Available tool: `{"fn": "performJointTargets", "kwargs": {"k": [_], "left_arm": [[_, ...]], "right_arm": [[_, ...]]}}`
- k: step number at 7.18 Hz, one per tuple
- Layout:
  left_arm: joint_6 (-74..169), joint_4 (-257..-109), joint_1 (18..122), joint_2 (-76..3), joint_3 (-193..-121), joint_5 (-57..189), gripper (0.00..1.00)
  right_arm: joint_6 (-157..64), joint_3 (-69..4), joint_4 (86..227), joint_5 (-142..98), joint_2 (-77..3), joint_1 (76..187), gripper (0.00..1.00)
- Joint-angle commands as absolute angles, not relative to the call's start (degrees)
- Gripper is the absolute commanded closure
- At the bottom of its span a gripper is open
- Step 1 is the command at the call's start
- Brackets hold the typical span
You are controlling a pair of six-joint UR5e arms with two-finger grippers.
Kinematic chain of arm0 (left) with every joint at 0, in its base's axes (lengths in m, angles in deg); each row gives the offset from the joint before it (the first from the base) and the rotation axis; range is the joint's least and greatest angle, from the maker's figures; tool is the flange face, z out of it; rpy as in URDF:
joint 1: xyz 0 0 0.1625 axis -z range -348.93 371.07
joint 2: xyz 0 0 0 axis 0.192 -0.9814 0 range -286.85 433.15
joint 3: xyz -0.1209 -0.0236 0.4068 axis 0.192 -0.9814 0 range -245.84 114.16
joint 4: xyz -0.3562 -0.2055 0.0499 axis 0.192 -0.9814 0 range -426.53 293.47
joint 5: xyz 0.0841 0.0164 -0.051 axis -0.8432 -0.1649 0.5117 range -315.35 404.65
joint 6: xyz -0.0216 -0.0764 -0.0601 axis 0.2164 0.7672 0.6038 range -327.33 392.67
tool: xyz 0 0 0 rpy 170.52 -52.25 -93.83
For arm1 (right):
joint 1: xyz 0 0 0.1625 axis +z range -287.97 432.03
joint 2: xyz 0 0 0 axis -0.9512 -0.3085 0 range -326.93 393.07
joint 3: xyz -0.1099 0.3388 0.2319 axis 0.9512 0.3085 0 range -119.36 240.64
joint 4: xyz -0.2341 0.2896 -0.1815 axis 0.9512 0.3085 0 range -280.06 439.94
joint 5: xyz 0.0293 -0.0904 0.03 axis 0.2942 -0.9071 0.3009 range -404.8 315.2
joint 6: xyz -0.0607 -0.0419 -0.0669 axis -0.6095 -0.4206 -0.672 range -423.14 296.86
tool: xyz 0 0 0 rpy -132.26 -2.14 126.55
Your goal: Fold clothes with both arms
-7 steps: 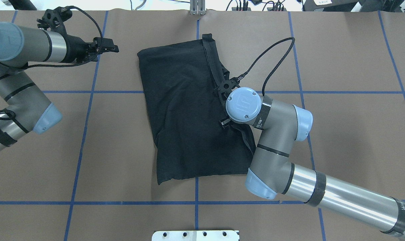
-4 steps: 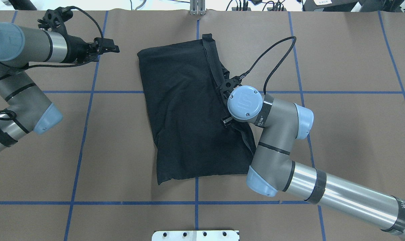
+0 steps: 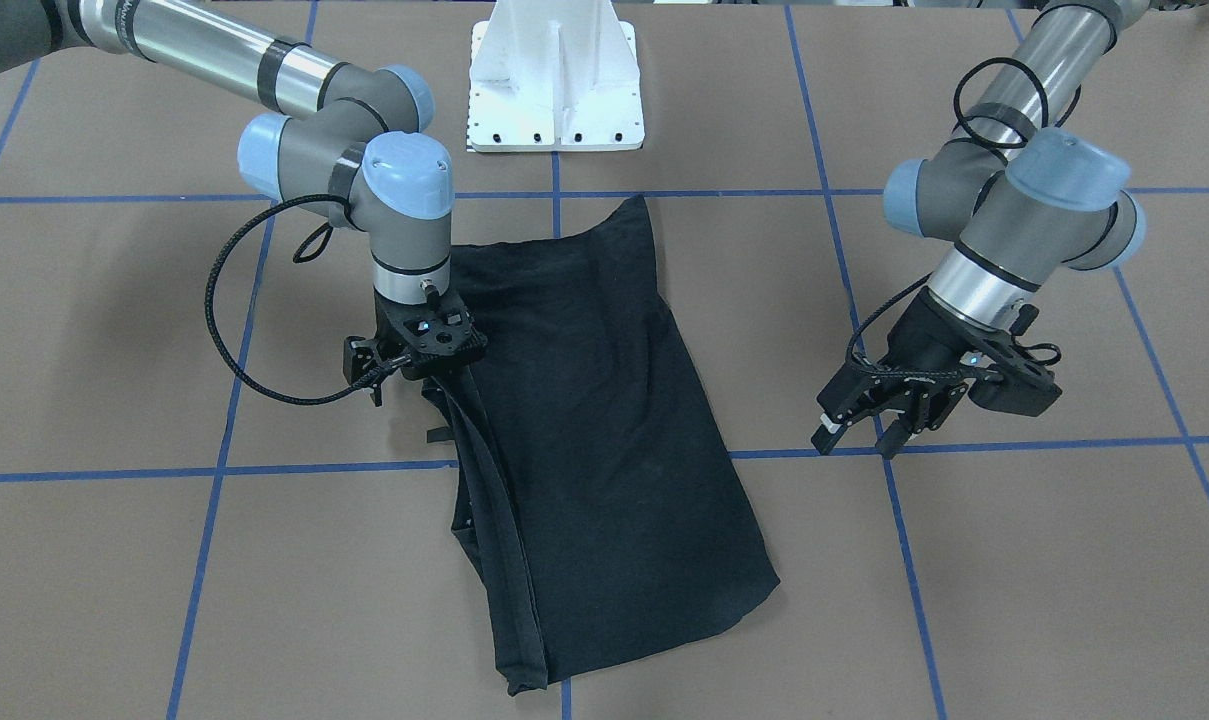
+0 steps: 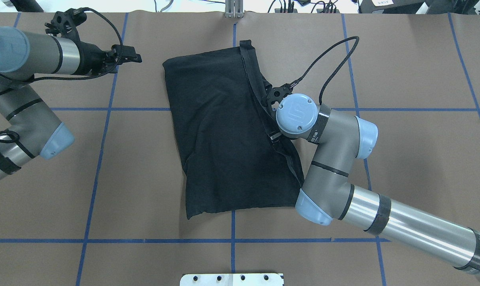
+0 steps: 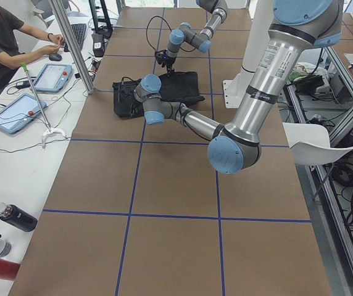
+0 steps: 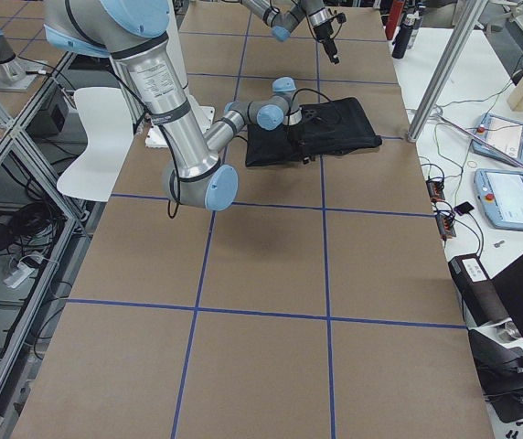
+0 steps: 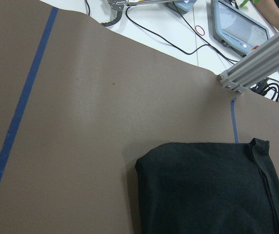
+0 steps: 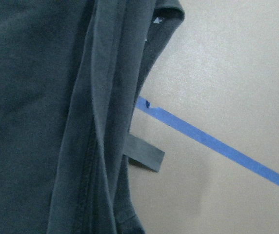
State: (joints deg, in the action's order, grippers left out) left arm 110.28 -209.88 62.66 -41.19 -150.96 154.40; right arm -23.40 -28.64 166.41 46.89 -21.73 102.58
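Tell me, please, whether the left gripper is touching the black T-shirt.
Apart. In the overhead view a bare strip of table separates the left gripper from the black T-shirt; the front-facing view shows the same gap.

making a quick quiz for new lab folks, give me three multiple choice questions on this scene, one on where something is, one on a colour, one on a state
1. Where is the left tool?
A. inside a bin
B. over bare table, apart from the shirt
C. on the shirt's middle

2. What colour are the tape lines on the table?
A. blue
B. red
C. yellow

3. What state is the shirt in?
A. hanging in the air
B. spread flat with both sleeves out
C. lying folded on the table

Answers:
1 B, the front-facing view shows brown table between it and the shirt.
2 A, the grid lines read blue in every view.
3 C, it lies as a compact block with layered edges along one side.
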Motion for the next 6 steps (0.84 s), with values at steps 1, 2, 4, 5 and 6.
{"fn": "performJointTargets", "kwargs": {"k": [1,2,4,5,6], "left_arm": [[110.28,-209.88,62.66,-41.11,-150.92,154.34,0.0],[110.28,-209.88,62.66,-41.1,-150.83,154.34,0.0],[110.28,-209.88,62.66,-41.19,-150.65,154.43,0.0],[110.28,-209.88,62.66,-41.19,-150.65,154.34,0.0],[110.28,-209.88,62.66,-41.19,-150.65,154.34,0.0]], "right_arm": [[-23.15,-28.74,166.34,46.96,-21.16,101.48,0.01],[-23.06,-29.09,166.34,46.96,-21.16,101.12,0.01],[-23.06,-29.27,166.34,46.96,-21.15,100.42,0.01],[-23.06,-29.27,166.34,46.96,-21.15,100.07,0.01],[-23.06,-29.18,166.34,46.96,-21.15,99.98,0.01]]}}
